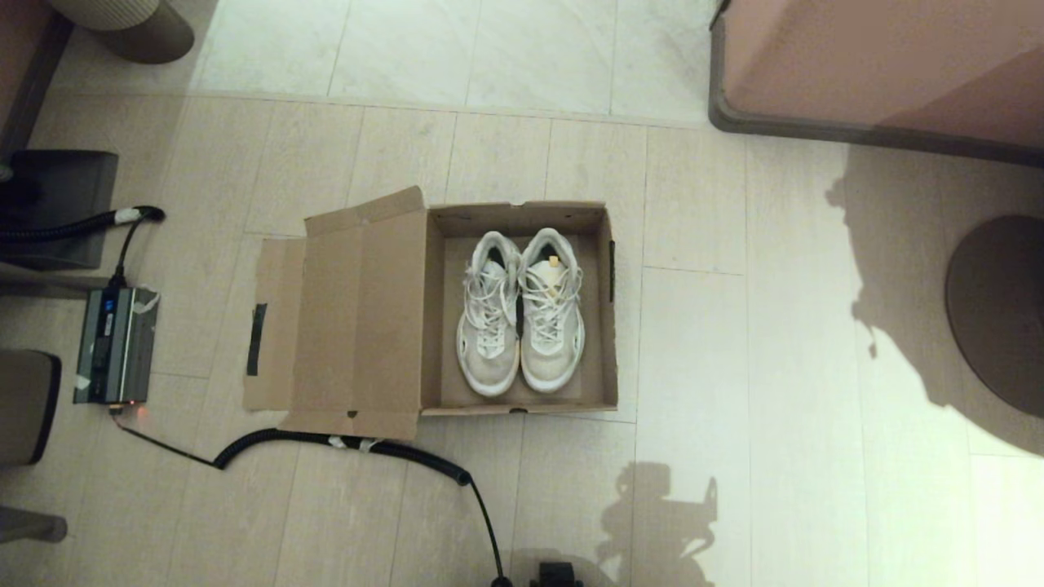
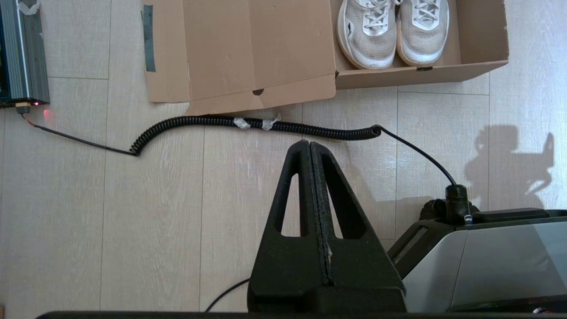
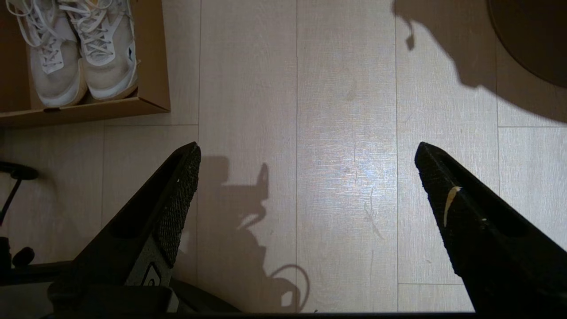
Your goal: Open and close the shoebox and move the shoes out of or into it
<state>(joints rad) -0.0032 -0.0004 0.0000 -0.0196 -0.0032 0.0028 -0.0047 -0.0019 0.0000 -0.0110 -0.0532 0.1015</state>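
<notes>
Two grippers are hanging over bare floor on the near side of the shoebox (image 1: 522, 310): left gripper (image 2: 309, 144) with fingers pressed together, right gripper (image 3: 306, 153) spread wide. Coiled cable (image 1: 359, 444) is lying just beside the box's near edge and flat-lying lid. Shoes (image 1: 520, 310) are sitting together inside, heels cut off in both wrist views. Beyond the box, pink furniture block (image 1: 881, 73) is standing well apart.
</notes>
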